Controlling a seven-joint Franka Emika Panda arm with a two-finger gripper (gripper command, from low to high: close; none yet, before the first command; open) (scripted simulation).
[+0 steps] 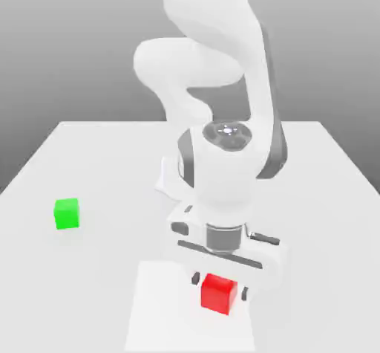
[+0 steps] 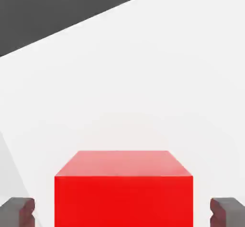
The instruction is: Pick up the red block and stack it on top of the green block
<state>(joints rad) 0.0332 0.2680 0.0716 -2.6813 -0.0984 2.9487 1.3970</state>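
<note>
Red block (image 2: 123, 192) sits between pincer (image 2: 123, 212) fingers (image 2: 18, 211), gaps either side.

Two blocks sit on this table, one of each colour. There is one red block (image 1: 219, 293), near the front edge and a little toward the exterior view's right, and one green block (image 1: 67, 214), well apart from it on the exterior view's left. One white table (image 1: 319, 195) carries both. One robot arm (image 1: 223, 121) stands over it, with one gripper (image 1: 219, 279) bearing two dark fingers (image 2: 19, 210), one on each side of the red block.
</note>
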